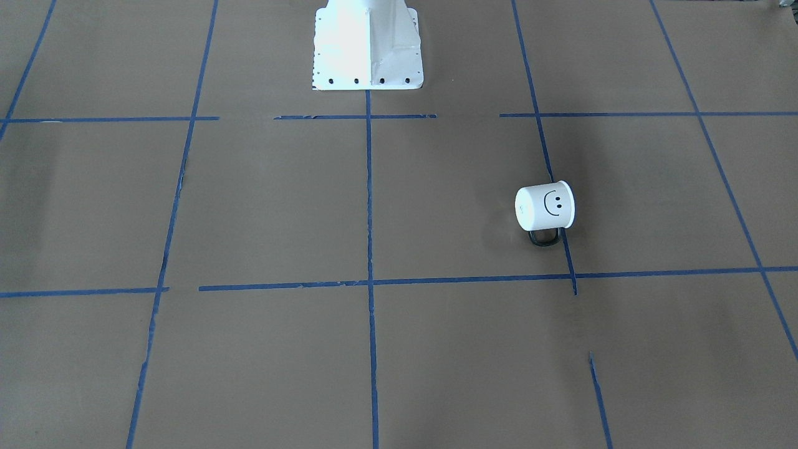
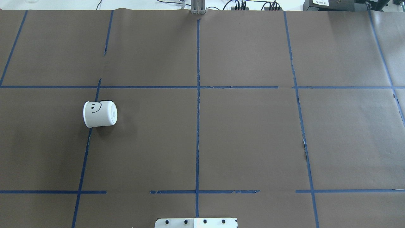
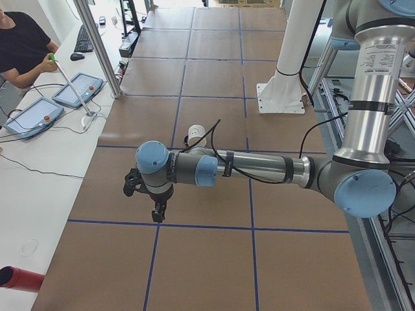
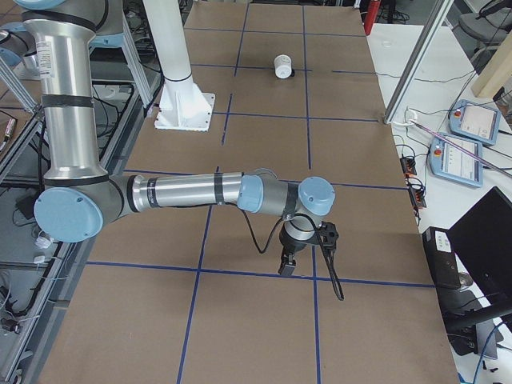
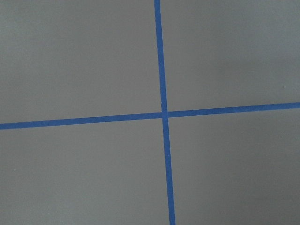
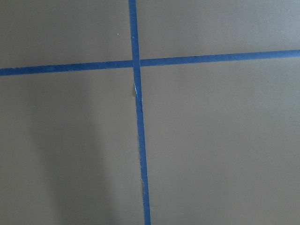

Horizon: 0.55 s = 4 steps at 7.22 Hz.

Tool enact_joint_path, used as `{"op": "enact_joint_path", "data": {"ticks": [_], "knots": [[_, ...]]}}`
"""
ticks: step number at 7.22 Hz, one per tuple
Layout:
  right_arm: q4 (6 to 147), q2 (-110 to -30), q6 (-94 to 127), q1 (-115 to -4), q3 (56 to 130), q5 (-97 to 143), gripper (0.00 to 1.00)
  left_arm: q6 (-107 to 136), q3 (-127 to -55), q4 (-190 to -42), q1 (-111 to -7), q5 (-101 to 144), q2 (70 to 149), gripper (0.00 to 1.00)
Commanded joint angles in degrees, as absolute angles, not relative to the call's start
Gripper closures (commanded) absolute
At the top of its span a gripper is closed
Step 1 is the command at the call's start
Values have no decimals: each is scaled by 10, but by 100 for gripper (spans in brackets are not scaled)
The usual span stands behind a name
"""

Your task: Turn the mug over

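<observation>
The white mug [image 1: 544,207] lies on its side on the brown paper, smiley face up, black handle flat on the table. Its closed base points toward the table's middle. It also shows in the overhead view [image 2: 100,114] on my left half, and small in the left side view [image 3: 196,135] and the right side view [image 4: 282,66]. My left gripper [image 3: 157,215] hangs over a tape crossing nearer the table's left end, apart from the mug. My right gripper [image 4: 286,268] hangs over the far right part. I cannot tell whether either is open or shut.
The robot's white pedestal [image 1: 368,47] stands at the table's middle edge. Blue tape lines [image 2: 198,95] grid the brown paper. A person [image 3: 19,45] and control tablets [image 3: 35,115] are beside the table.
</observation>
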State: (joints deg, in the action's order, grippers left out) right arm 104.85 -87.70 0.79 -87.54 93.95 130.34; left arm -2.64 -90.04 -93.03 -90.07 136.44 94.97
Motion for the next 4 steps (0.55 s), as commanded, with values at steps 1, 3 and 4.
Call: {"op": "enact_joint_path", "data": {"ticks": [1, 3, 4], "knots": [[1049, -876, 8, -875, 940, 1303, 0, -27, -883, -1072, -876, 1365, 954, 0], [1049, -877, 8, -875, 940, 1303, 0, -11, -878, -1169, -826, 1363, 954, 0], [1049, -877, 8, -875, 940, 1303, 0, 40, -876, -1212, -808, 1365, 954, 0]]}}
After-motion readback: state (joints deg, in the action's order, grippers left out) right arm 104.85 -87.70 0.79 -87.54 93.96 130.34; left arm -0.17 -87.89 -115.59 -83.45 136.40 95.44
